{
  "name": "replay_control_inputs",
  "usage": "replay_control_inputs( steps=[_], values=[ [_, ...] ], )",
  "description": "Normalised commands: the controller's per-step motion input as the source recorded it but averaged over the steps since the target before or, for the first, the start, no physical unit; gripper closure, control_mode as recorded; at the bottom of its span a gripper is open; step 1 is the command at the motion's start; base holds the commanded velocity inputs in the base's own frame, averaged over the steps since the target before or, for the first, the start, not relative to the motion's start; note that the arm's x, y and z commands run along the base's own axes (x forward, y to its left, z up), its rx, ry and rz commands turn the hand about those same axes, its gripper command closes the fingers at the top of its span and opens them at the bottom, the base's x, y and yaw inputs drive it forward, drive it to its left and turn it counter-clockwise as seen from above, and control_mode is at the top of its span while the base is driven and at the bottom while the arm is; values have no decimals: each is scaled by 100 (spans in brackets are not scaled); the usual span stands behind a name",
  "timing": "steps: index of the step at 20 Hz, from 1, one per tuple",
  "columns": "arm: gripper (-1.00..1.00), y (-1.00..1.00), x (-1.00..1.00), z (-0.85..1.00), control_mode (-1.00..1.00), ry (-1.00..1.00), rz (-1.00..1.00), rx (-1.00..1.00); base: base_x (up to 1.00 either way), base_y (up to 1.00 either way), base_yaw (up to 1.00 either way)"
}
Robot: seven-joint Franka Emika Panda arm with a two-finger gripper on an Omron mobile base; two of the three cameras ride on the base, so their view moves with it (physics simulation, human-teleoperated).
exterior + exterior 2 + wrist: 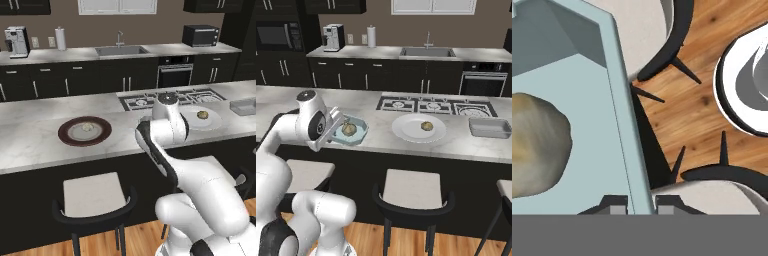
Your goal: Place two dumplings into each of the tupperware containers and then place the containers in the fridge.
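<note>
A white robot arm reached over a marble island counter (381,137) in a dark kitchen. Its gripper (641,204) pinched the rim of the light blue tupperware container (358,131), the two dark finger tips pressed against either side of the thin wall in the hand view. One dumpling (349,128) lay inside the tub; in the hand view its left side was cut off by the frame. In the left base view the arm's own body hid the tub entirely. A second dumpling (427,126) sat on the round white plate (406,131) to the right, and a third (87,127) — small and hard to make out — on the dark-rimmed plate (67,134). The clear greyish container (489,128) stood near the cooktop (433,106), its contents not discernible.
</note>
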Motion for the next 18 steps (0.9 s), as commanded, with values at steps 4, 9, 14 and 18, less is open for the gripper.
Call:
replay_control_inputs(
  steps=[4, 9, 14, 18],
  values=[
    [100, -40, -100, 32, -100, 1, 1, 0, 0, 0, 0],
    [100, -16, -80, 0, -100, 17, 1, 0, 0, 0, 0],
    [100, -7, -44, 0, -100, 9, 4, 0, 0, 0, 0],
    [100, 0, -8, 0, -100, 4, 4, 0, 0, 0, 0]
  ],
)
